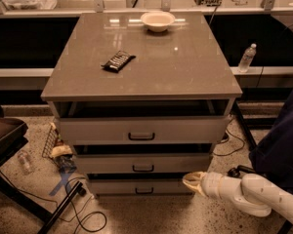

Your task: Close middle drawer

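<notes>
The middle drawer (176, 164), directly below the top drawer (185, 129) and nearly shut, looks rigid and easy-sliding, best pushed on its flat front; the pincer (193, 182), clenched or released I cannot tell, sits under that top drawer's right end.

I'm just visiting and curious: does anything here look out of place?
The top drawer juts out, leaving a dark gap under the countertop. Litter lies on the floor to the left. The gripper sits low, just below the middle drawer's right end.

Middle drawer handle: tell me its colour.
Black handle, camera view; gripper sits near the middle drawer, lower right.
</notes>
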You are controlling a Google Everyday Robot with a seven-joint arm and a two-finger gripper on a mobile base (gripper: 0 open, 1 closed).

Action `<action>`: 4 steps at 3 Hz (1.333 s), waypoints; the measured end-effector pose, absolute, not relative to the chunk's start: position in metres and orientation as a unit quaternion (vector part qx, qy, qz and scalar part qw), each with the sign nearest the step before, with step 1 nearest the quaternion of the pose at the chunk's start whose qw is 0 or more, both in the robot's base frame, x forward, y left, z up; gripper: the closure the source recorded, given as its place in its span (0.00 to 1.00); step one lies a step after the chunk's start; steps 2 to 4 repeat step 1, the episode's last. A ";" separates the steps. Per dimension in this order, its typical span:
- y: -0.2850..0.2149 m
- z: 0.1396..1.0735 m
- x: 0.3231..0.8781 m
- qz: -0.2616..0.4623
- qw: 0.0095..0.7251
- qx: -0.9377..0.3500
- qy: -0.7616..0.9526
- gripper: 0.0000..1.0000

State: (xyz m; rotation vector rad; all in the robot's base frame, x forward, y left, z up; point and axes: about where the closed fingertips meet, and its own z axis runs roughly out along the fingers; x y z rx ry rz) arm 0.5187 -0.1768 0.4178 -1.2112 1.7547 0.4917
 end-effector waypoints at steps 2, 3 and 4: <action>-0.177 0.418 0.519 0.200 0.459 -0.492 0.712 1.00; -0.177 0.418 0.519 0.200 0.459 -0.492 0.712 1.00; -0.177 0.418 0.519 0.200 0.459 -0.492 0.712 1.00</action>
